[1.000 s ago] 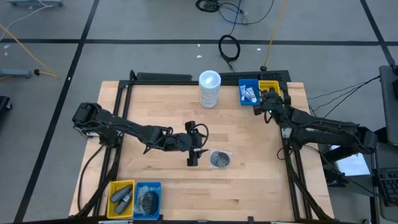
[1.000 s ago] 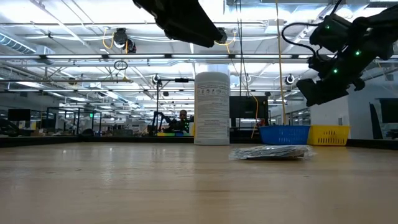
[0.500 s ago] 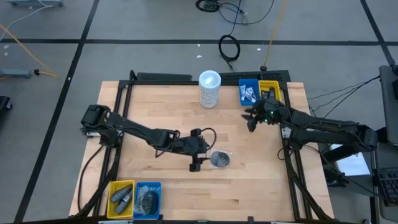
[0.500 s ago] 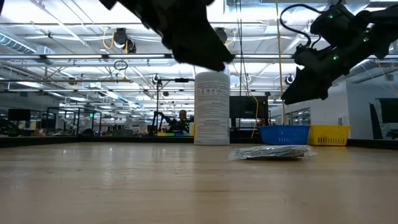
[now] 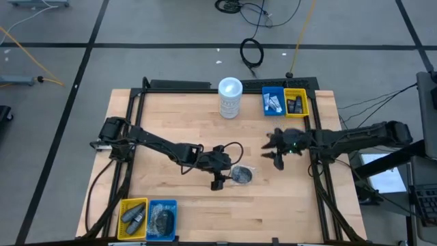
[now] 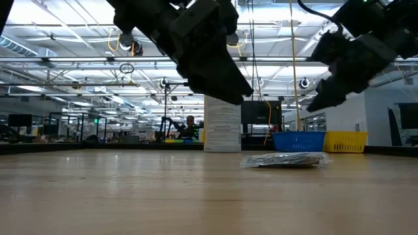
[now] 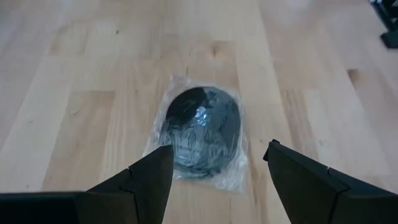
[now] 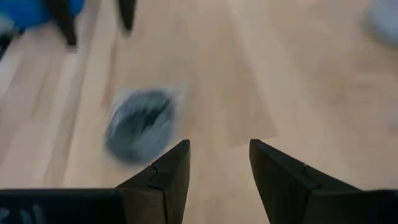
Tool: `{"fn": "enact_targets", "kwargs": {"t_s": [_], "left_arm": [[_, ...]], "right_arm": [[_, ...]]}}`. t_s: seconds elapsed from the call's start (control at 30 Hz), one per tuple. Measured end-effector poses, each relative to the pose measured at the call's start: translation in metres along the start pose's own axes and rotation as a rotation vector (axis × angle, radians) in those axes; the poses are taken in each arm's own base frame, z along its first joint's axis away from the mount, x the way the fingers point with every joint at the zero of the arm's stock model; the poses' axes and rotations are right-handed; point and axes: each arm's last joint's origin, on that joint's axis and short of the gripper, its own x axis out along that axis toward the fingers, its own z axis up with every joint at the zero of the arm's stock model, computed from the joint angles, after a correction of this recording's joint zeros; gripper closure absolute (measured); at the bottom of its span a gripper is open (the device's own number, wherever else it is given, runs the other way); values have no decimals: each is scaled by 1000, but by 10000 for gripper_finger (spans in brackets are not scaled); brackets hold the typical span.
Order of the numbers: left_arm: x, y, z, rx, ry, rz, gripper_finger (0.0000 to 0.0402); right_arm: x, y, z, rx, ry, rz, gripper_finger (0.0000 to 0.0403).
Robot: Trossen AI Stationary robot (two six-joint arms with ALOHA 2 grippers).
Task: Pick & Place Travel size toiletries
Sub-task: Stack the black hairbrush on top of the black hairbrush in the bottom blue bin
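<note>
One wrapped bundle (image 5: 241,174) remains loose — left gripper (image 5: 217,179) beside it, right gripper (image 5: 279,152) near it, both released and empty; other toiletries sit binned.

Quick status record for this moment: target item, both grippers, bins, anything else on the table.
target: clear-wrapped dark bundle lying flat on the table, not held
left gripper: open, just beside the bundle, which shows between its fingers in the left wrist view
right gripper: open, empty, over the table right of the bundle
far bins: blue bin with white tubes, yellow bin with dark items
near bins: yellow bin with grey bottles, blue bin with a dark bundle
other: white canister upright at the far edge
</note>
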Motion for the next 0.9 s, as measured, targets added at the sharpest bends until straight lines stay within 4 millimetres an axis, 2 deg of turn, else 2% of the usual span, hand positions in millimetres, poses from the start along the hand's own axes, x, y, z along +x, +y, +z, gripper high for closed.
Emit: {"fn": "enact_targets", "kwargs": {"t_s": [0.23,0.53,0.77,0.9], "left_arm": [[0,-3,0,-2,-2,-6,147],[1,-4,-1,1,-6,-7,147],[18,-4,-8,-8,-16,-12,147],[29,-4,-15,-16,-2,-24,147]], "right_arm": [[23,26,-22,-107,87,76,246],[41,45,-38,-234,101,14,246],[54,53,-47,-262,127,37,246],[58,54,-51,-313,118,-14,246]]}}
